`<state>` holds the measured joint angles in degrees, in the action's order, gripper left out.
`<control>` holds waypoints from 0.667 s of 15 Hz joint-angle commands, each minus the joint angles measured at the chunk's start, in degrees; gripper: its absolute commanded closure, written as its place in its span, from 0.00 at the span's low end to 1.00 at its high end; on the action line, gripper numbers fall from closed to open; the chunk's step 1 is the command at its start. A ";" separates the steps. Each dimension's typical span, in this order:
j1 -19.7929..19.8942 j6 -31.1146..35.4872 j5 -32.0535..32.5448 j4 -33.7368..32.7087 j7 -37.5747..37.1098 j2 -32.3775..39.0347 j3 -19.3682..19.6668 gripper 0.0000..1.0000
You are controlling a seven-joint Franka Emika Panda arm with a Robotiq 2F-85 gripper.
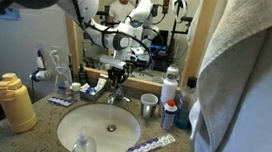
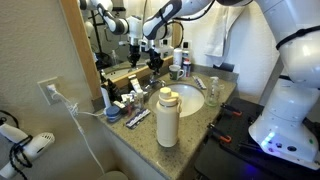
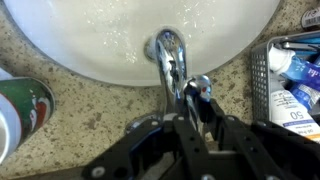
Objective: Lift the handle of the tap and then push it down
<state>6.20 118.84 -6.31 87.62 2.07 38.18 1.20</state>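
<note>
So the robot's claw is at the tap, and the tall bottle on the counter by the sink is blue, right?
Not blue: the tall bottle is yellow, as both exterior views show. The gripper is indeed at the tap.

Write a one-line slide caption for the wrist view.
Close-up: gripper at the chrome handle of the tap, white basin beyond, speckled counter around.

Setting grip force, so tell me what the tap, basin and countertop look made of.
The tap: probably chrome-plated metal, polished, with mirror-bright highlights. The basin: apparently white glazed ceramic or porcelain, with a smooth, glossy surface. The countertop: granite or look-alike stone, with a brown-grey speckled grain; its sheen is unclear.
</note>
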 commanded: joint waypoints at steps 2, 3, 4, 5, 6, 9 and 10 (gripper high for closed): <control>0.08 0.70 -0.30 0.37 -0.46 -0.19 0.08 0.94; 0.14 0.67 -0.32 0.85 -0.51 -0.41 0.15 0.94; 0.16 0.69 -0.20 1.69 -0.57 -0.73 0.29 0.94; 0.23 0.81 -0.26 2.68 -0.50 -1.09 0.30 0.94; 0.28 1.09 -0.34 3.53 -0.49 -1.41 0.30 0.94; 0.42 1.91 -0.80 5.57 -0.63 -2.13 0.27 0.94; 0.45 2.22 -0.95 6.30 -0.59 -2.31 0.24 0.94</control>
<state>6.31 119.32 -6.58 88.34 2.07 38.03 1.21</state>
